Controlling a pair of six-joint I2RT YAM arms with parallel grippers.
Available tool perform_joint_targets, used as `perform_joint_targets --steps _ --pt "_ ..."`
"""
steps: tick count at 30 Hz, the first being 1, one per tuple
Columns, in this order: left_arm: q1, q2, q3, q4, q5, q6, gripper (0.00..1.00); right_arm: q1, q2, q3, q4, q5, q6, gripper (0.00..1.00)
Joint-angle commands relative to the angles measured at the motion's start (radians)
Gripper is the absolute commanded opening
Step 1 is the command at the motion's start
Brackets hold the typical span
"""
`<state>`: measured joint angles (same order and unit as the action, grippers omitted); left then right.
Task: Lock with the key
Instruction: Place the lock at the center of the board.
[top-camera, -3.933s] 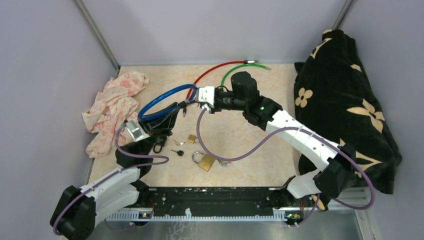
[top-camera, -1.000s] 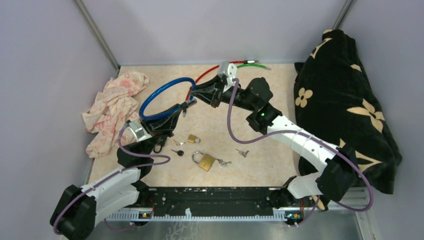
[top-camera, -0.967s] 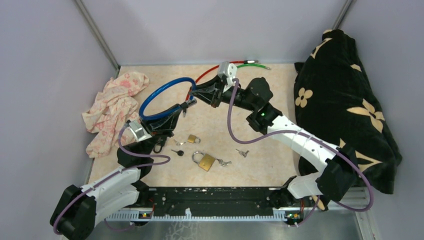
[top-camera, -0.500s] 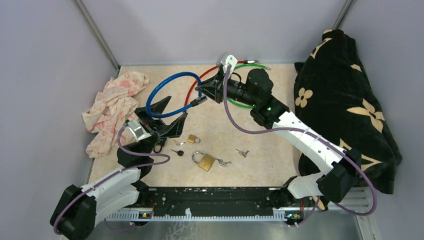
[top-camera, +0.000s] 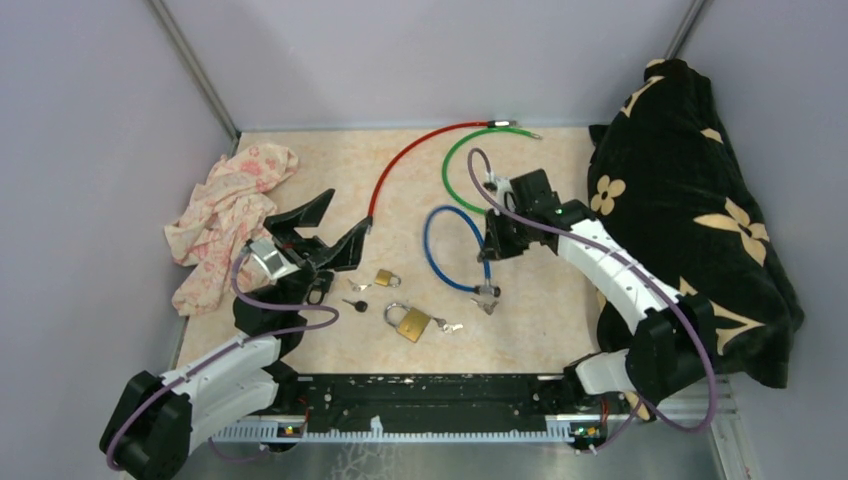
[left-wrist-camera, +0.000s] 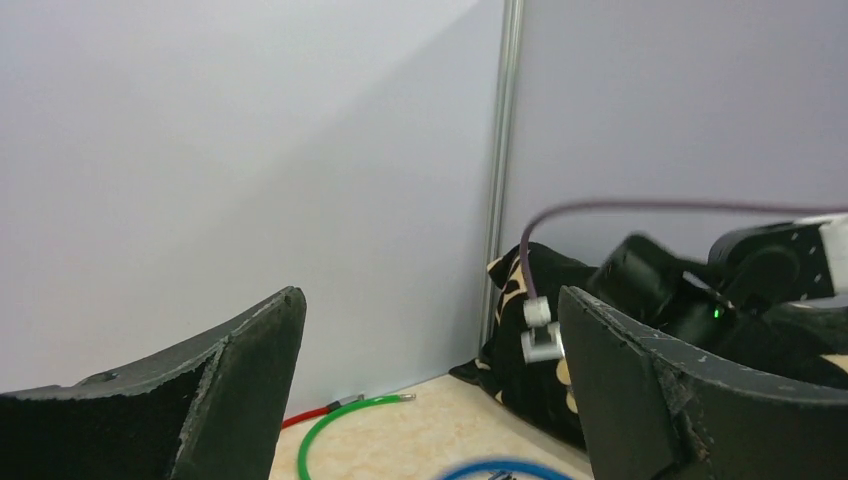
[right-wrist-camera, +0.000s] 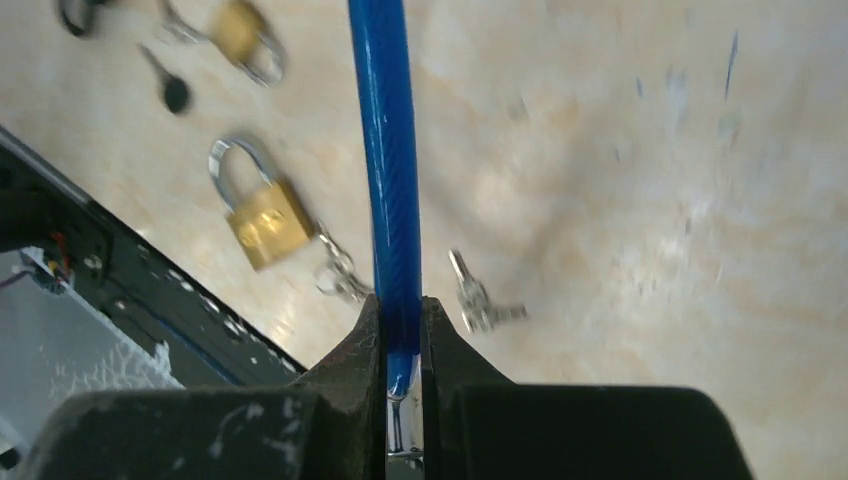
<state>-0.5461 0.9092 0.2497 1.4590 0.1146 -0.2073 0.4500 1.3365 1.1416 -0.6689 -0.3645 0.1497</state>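
Top external view: the left pincer (top-camera: 325, 232) is spread to its full width and carries nothing; the right pincer (top-camera: 489, 255) is clamped on the blue cable lock (top-camera: 427, 235), whose loop hangs above the tabletop (top-camera: 560, 335) on the side of that pincer facing the left pincer; a key bunch (top-camera: 487, 298) lies just beyond its fingertips, gripped by neither arm. Judged status: key not yet picked up or turned; whether the cable ends are joined cannot be determined.

Left wrist view: both fingers stand wide apart with a vacant gap; a green cable (left-wrist-camera: 335, 425) lies ahead and below.

Right wrist view: the jaws are closed tight on the cable's metal-tipped end; the cable's long axis runs straight ahead from the fingertips, pointing away from the pincer; the key bunch sits just beside one finger, apart from the cable; a brass padlock (right-wrist-camera: 262, 215) lies on the opposite side.
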Motion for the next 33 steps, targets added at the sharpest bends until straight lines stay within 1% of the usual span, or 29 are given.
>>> perform_joint_targets --steps 1,6,10,13,16,17,19,20,21,22,24,25,28,29,31,33 --pt "0.002 -0.021 -0.009 0.054 -0.018 0.0 0.99 -0.07 0.021 -0.107 -0.1 -0.017 0.075 0.0" --pt "0.003 -0.029 -0.01 0.054 -0.016 0.001 0.99 -0.111 0.082 -0.139 -0.126 0.082 0.09 0.0" --pt "0.005 -0.029 -0.009 0.054 -0.019 0.002 0.99 -0.114 0.136 -0.116 -0.242 0.283 0.11 0.0" --pt "0.005 -0.023 -0.007 0.055 -0.02 -0.003 0.99 -0.114 0.177 -0.114 -0.3 0.357 0.114 0.0" --pt "0.007 -0.021 -0.006 0.055 -0.017 -0.003 0.99 -0.114 0.222 -0.112 -0.322 0.445 0.126 0.0" --pt "0.006 -0.023 -0.006 0.055 -0.016 -0.004 0.99 -0.114 0.231 -0.108 -0.321 0.452 0.127 0.04" --pt "0.006 -0.024 -0.004 0.054 -0.016 0.0 0.99 -0.114 0.242 -0.092 -0.319 0.461 0.126 0.39" --pt "0.006 -0.025 -0.003 0.054 -0.014 0.001 0.99 -0.114 0.238 -0.08 -0.318 0.47 0.125 0.63" --pt "0.008 -0.026 -0.003 0.052 -0.013 0.002 0.99 -0.114 0.228 -0.064 -0.314 0.483 0.125 0.75" --pt "0.008 -0.026 -0.003 0.052 -0.012 0.003 0.99 -0.114 0.213 -0.047 -0.306 0.495 0.121 0.81" --pt "0.008 -0.022 -0.003 0.052 -0.012 0.001 0.99 -0.112 0.178 -0.008 -0.264 0.491 0.093 0.87" --pt "0.008 -0.021 -0.003 0.053 -0.011 -0.002 0.99 -0.112 0.162 0.018 -0.229 0.474 0.071 0.87" --pt "0.008 -0.016 0.0 0.054 -0.006 -0.011 0.99 -0.112 0.149 0.076 -0.034 0.354 -0.03 0.87" --pt "0.008 -0.016 0.0 0.053 -0.001 -0.01 0.99 -0.112 0.166 0.097 0.024 0.322 -0.057 0.87" --pt "0.008 -0.019 0.003 0.048 0.01 -0.005 0.99 -0.112 0.241 0.169 0.1 0.313 -0.094 0.86" --pt "0.008 -0.025 0.003 0.042 0.034 0.001 0.99 -0.112 0.387 0.289 0.109 0.299 -0.14 0.84"
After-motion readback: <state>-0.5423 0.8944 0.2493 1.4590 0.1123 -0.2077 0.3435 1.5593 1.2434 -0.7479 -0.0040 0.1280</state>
